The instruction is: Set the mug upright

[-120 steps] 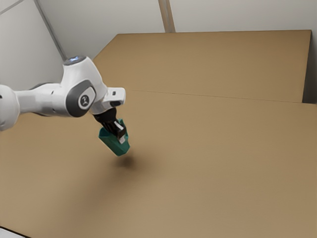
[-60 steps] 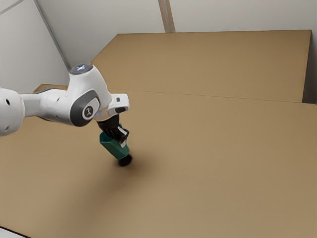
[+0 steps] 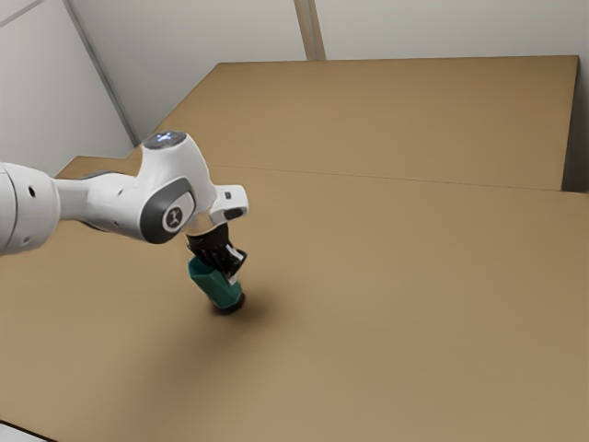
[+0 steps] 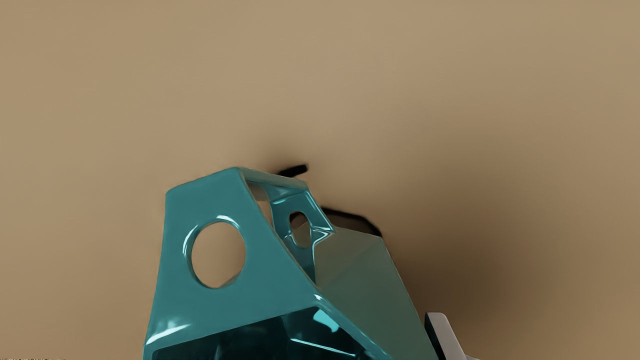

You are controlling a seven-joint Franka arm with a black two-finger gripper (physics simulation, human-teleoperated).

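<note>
Tan tabletop [image 3: 414,295] lies beneath the mug [image 3: 216,285] (teal, tilted)

The mug [image 4: 280,280] has a smooth, glossy surface, like glazed ceramic or plastic, with bright highlights; the table [image 4: 150,90] looks matt and smooth

The arm [image 3: 118,204] reaches from the exterior view's left; the gripper [image 3: 231,275] slants down, clamped.

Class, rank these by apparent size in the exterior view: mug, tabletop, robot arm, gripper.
1. Brown tabletop
2. White robot arm
Teal mug and black gripper look too alike in size to rank; both come after the arm.
</note>
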